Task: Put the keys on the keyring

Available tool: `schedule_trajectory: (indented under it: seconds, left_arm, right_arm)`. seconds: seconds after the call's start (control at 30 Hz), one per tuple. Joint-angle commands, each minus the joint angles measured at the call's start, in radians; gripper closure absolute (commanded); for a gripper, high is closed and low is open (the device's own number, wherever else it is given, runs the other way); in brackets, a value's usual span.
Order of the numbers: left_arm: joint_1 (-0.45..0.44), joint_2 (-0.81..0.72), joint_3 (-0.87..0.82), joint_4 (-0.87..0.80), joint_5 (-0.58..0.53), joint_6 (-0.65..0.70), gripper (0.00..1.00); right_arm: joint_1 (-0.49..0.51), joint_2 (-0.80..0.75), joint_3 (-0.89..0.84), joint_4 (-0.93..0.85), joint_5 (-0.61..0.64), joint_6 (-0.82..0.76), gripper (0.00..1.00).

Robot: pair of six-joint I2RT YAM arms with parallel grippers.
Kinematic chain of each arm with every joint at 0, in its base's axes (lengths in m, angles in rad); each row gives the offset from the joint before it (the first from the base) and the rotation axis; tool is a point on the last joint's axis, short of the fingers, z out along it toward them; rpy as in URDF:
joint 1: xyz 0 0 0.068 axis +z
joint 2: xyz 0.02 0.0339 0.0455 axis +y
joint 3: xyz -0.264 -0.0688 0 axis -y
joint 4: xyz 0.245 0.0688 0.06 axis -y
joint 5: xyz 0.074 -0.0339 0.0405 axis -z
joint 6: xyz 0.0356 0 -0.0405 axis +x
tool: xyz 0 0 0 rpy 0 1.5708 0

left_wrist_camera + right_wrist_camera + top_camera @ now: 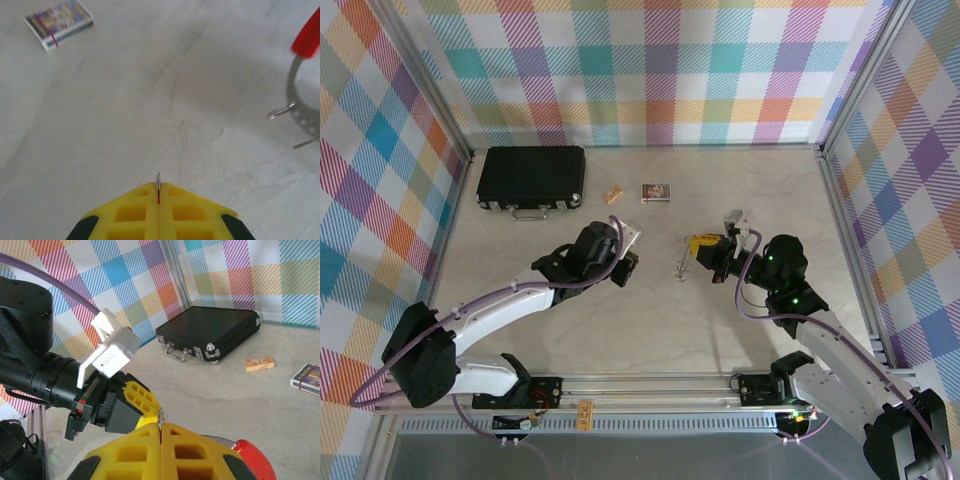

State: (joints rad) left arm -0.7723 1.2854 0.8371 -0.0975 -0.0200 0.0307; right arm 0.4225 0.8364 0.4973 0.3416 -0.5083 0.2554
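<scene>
Left gripper: clenched on key, thin tip protruding. Right gripper: clenched on keyring, two o'clock of key. Likely hazard: key twists in pinch, misses ring.

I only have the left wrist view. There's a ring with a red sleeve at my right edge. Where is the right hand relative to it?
Observer: From above, the right hand is shut at the keyring's right side and seems to hold it.
Operator: What lies outside my frame, past the card?
Observer: A small tan block lies just left of the card.
Operator: Anything bigger?
Observer: A black case lies shut at the far left of the table, apart from the left hand.
</scene>
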Motion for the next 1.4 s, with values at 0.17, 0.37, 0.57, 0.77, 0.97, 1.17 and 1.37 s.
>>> schedule_trajectory:
  seconds: [0.17,0.37,0.57,0.77,0.97,1.17,1.37]
  left_arm:
    - [-0.014,-0.077,-0.125,0.473,0.029,0.064,1.00]
    - [-0.012,-0.054,-0.133,0.604,0.110,0.086,1.00]
    - [0.000,-0.012,-0.183,0.810,0.191,0.132,1.00]
    - [0.016,0.010,-0.173,0.810,0.243,0.208,1.00]
    - [0.036,0.023,-0.153,0.768,0.279,0.205,1.00]
    - [0.080,0.029,-0.146,0.796,0.417,0.115,1.00]
    - [0.161,0.039,-0.185,1.009,0.627,-0.021,1.00]
  right_arm:
    - [0.004,-0.025,0.091,-0.069,0.004,-0.021,1.00]
    - [0.004,-0.047,0.156,-0.161,0.015,-0.040,0.99]
    - [0.004,-0.048,0.194,-0.214,0.004,-0.076,1.00]
    - [0.004,-0.022,0.227,-0.249,0.027,-0.093,1.00]
    - [0.004,0.008,0.245,-0.265,0.034,-0.105,1.00]
    - [0.004,0.049,0.260,-0.250,0.000,-0.119,1.00]
    - [0.004,0.077,0.289,-0.262,-0.081,-0.175,1.00]
